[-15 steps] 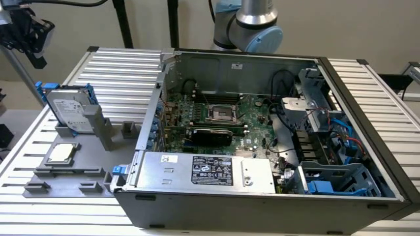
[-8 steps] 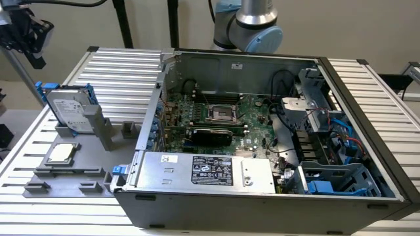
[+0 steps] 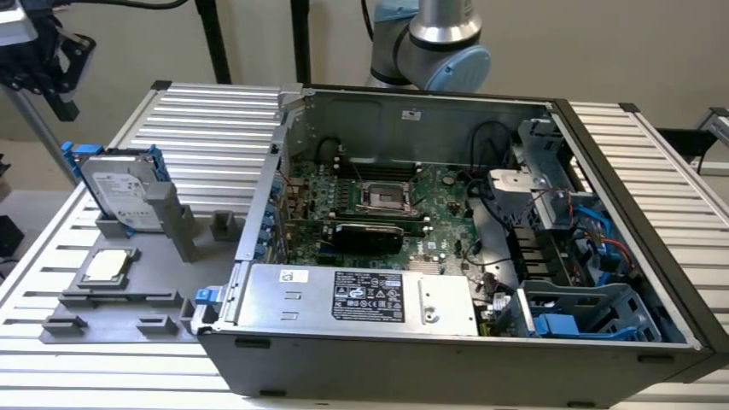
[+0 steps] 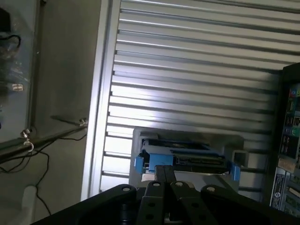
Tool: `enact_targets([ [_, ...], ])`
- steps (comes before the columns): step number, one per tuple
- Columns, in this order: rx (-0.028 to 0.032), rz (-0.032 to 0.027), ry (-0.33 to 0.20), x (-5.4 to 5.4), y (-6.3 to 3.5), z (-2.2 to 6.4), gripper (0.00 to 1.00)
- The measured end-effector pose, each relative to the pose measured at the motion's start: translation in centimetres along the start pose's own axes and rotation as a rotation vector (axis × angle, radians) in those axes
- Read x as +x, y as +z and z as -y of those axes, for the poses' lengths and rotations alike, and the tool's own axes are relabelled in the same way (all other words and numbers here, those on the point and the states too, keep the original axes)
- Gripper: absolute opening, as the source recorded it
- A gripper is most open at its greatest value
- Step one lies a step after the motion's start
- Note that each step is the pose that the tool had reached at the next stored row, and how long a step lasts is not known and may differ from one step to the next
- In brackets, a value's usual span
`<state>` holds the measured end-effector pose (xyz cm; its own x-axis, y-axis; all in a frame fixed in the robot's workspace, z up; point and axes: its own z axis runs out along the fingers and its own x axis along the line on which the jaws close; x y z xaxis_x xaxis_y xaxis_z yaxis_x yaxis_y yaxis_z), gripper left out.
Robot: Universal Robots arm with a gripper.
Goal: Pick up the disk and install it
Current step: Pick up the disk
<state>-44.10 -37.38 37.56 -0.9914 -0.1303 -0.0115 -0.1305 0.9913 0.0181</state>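
Standing on edge in a slot of the grey plastic fixture tray (image 3: 114, 318), the flat silver-grey rectangular disk (image 3: 118, 190) with white label and bright blue plastic frame sits at the exterior view's left, well apart from the open dark-grey metal computer case (image 3: 456, 363). A small square silver chip (image 3: 105, 266) lies flat on the same tray, just in front of it. Not the target. Blue-grey plastic drive bays (image 3: 592, 309) show in the case corner at the exterior view's right; probably where the disk belongs.

Wrist view: the black two-finger gripper (image 4: 165, 171) is pressed closed, nothing between the fingers, hovering apart from the disk (image 4: 187, 157), seen edge-on. The grey slot block (image 4: 187, 137) hugs the disk, with ribbed aluminium tabletop (image 4: 187, 70) beyond.

Step in hand looks like the approach, pick not yet made. To do it well:
- the claw needs to open wider than the drive's thin edge before it drops
- centre along the top edge, fingers on the flat faces
- descend straight, clear of the slot block
- lift vertically so the blue frame does not snag
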Motion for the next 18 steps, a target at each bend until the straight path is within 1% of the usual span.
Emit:
enact_targets([
  [18, -0.0037, -0.006, -0.327, 0.01, 0.51, 0.01, 0.11],
])
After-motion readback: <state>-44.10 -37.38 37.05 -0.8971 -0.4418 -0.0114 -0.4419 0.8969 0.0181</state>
